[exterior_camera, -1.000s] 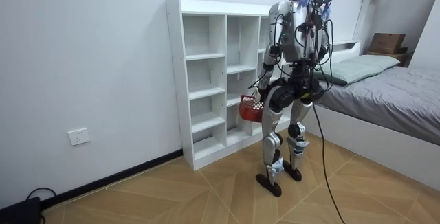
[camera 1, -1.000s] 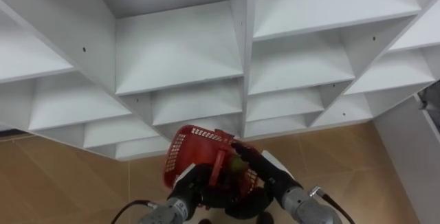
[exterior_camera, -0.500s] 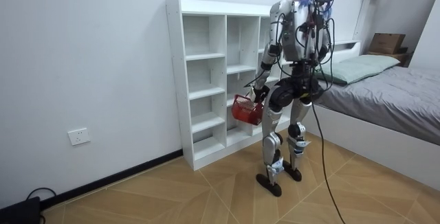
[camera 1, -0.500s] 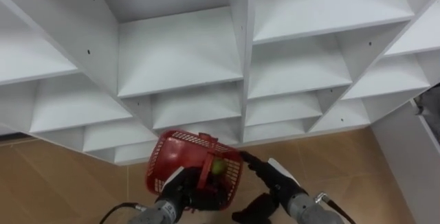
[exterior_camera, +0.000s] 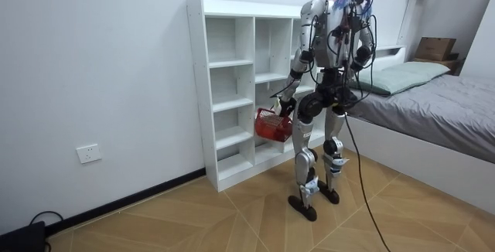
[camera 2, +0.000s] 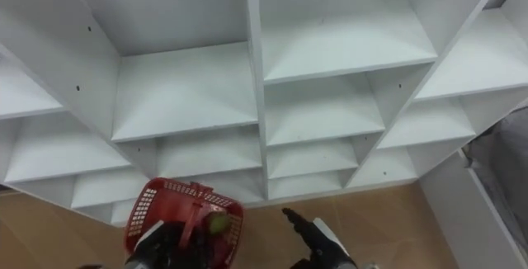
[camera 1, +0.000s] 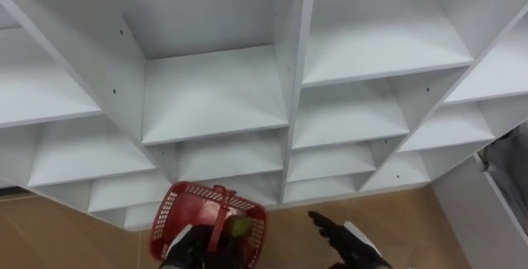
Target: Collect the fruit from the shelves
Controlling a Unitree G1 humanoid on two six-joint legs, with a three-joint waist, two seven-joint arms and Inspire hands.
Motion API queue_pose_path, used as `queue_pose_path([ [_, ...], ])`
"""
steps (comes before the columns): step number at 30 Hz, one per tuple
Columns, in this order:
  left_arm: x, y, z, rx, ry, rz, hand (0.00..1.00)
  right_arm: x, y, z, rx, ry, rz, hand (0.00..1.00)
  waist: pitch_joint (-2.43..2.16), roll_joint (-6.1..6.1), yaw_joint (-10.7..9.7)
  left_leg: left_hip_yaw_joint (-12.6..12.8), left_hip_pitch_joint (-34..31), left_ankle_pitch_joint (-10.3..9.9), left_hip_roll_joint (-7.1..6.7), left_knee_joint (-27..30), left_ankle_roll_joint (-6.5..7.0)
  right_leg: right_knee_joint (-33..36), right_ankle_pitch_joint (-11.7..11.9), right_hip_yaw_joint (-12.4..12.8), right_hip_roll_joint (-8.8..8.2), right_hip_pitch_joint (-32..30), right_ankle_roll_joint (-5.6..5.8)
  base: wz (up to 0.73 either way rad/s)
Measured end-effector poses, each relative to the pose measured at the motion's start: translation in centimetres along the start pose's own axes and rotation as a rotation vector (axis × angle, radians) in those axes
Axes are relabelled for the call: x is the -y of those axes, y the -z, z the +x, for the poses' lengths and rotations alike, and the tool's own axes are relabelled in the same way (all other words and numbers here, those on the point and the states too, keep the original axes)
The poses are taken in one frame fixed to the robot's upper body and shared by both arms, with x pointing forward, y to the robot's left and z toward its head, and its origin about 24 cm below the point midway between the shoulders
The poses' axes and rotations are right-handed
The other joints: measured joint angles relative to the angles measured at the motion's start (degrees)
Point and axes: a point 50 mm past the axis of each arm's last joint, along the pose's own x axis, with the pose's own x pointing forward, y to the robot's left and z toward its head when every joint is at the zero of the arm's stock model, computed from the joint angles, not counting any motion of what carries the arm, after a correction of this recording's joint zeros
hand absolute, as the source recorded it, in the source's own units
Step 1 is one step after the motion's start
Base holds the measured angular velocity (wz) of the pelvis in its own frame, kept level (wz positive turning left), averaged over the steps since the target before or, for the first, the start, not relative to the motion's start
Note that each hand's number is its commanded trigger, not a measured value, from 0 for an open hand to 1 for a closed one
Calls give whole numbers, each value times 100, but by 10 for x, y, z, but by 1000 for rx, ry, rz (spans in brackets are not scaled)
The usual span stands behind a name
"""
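Red basket (camera 1: 194, 193), long side facing closet (camera 1: 214, 96)

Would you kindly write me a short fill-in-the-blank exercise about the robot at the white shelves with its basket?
1. The left robot hand holds a ___ basket.
2. Inside the basket lies one ___ fruit.
3. The right robot hand is ___, with nothing in it.
4. The bed stands at the room view's ___.

Missing words: red; green; open; right.
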Motion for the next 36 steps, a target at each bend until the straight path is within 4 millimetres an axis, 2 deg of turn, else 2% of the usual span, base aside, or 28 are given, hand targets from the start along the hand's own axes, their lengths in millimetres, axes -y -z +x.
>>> queue_pose_path([
  [5, -11, 18, -10, -41, -82, -35, 100, 8, 20, -13, -55, 92, 76, 0, 5, -23, -40, 69, 390, -4, 0, -144, -6, -121, -22, 106, 31, 327, 22, -10],
  [7, -17, 28, -13, -74, -119, -57, 100, 11, 32, -15, -108, 122, 100, 0, 23, -31, -89, 102, 580, -6, 7, -232, -8, -187, -17, 121, 49, 503, 30, -6],
  [11, -24, 42, -20, -122, -166, -90, 100, 11, 52, -20, -198, 150, 127, 0, 11, -76, -77, 117, 730, -37, 22, -359, -24, -205, -10, 195, 96, 593, 43, -5],
  [15, -29, 53, -25, -157, -194, -99, 100, 13, 61, -25, -230, 178, 185, 0, 27, -35, -88, 99, 780, -55, 26, -358, -26, -268, 12, 212, 114, 671, 47, -1],
  [20, -34, 75, -35, -245, -243, -131, 100, 16, 83, -32, -326, 233, 318, 0, 5, -6, -105, -18, 896, -69, 15, -366, -29, -419, 27, 145, 112, 909, 67, 10],
  [22, -34, 83, -40, -277, -258, -143, 100, 15, 89, -34, -363, 241, 360, 0, 13, -6, -106, -49, 924, -69, 12, -366, -29, -476, 22, 121, 110, 975, 68, 9],
  [30, -35, 99, -50, -341, -287, -183, 100, 5, 101, -37, -434, 263, 509, 0, 31, -59, -98, -190, 1030, -71, -2, -361, -32, -583, 6, 4, 94, 1159, 76, 9],
  [36, -34, 103, -53, -359, -309, -199, 100, 5, 104, -39, -450, 262, 554, 0, 17, -11, -94, -231, 1043, -119, 4, -363, -27, -567, 1, -52, 95, 1194, 79, 2],
])
